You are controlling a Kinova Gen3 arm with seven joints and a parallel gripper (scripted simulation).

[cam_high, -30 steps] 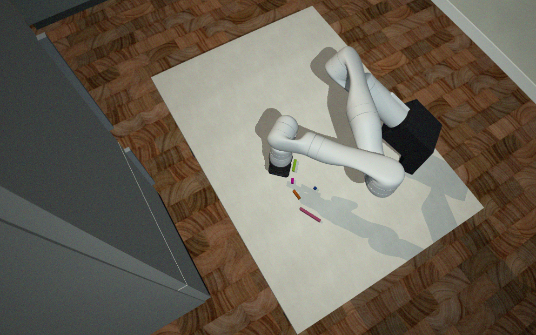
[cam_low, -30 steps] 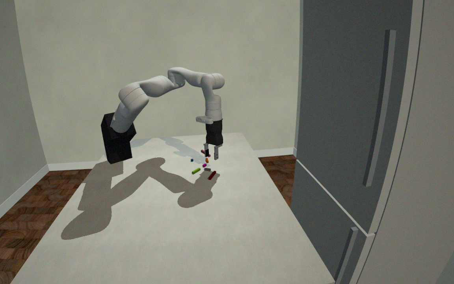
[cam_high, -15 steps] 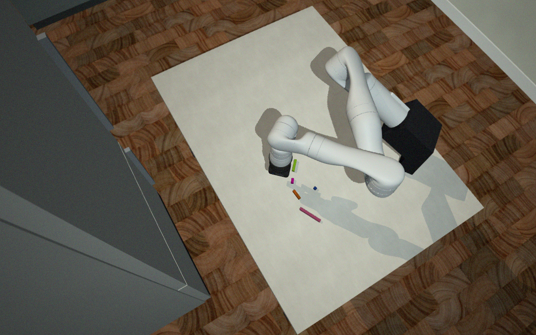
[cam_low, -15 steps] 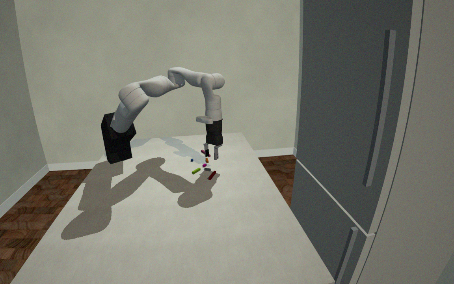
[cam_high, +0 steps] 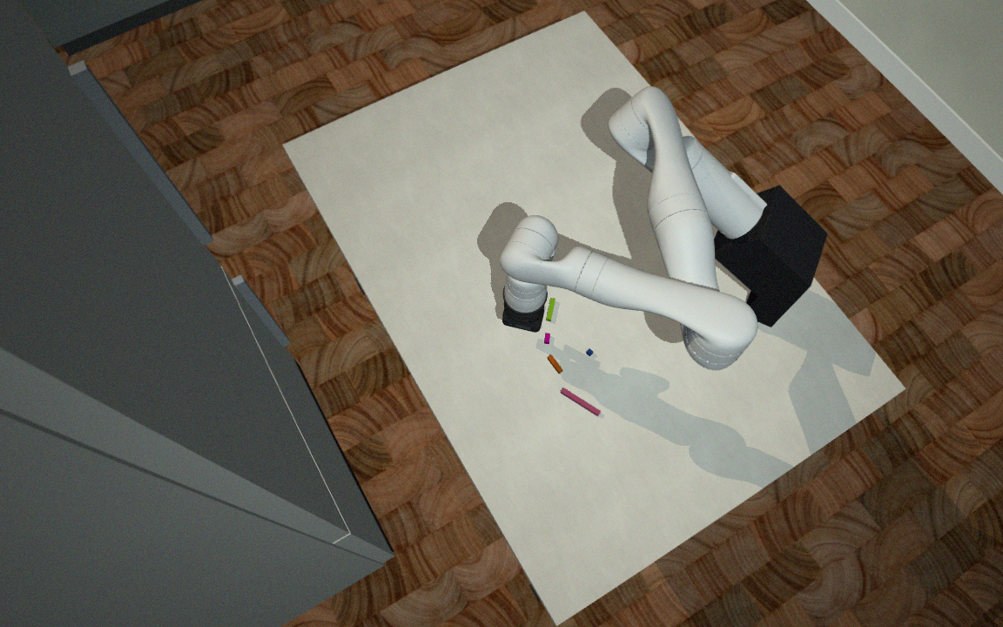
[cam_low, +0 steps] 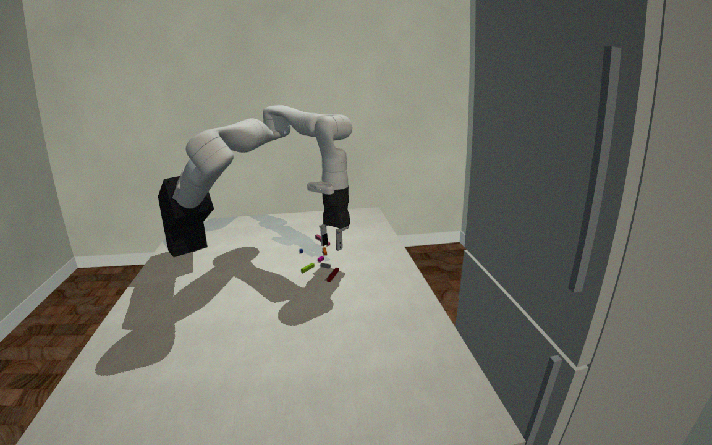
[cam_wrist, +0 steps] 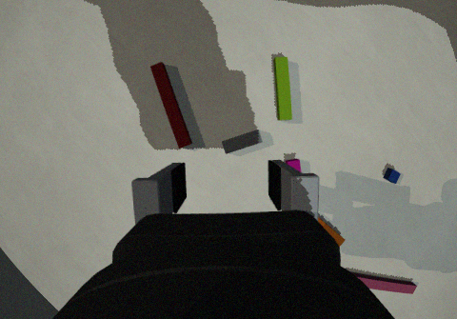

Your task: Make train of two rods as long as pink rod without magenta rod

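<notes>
My gripper point(cam_wrist: 227, 179) point(cam_low: 331, 247) is open and empty, above the table. Ahead of its fingers in the wrist view lie a red rod point(cam_wrist: 171, 106) point(cam_low: 332, 275), left, and a short grey rod point(cam_wrist: 242, 141) point(cam_low: 325, 265), centre. A lime rod point(cam_wrist: 283, 89) point(cam_high: 550, 309) point(cam_low: 308, 267) lies beyond, to the right. An orange rod point(cam_wrist: 331, 231) point(cam_high: 554, 364) point(cam_low: 324, 251) and the pink rod point(cam_wrist: 390, 285) point(cam_high: 580, 401) point(cam_low: 319, 238) are partly hidden by the gripper in the wrist view. All lie apart. The top view does not show the red and grey rods.
A magenta rod point(cam_wrist: 293, 165) point(cam_high: 547, 338) point(cam_low: 320, 259) lies close to the right finger in the wrist view. A small blue rod point(cam_wrist: 391, 175) point(cam_high: 589, 352) point(cam_low: 301, 251) lies farther right. A tall grey cabinet point(cam_low: 546, 165) stands beside the table point(cam_low: 270, 376) point(cam_high: 412, 194).
</notes>
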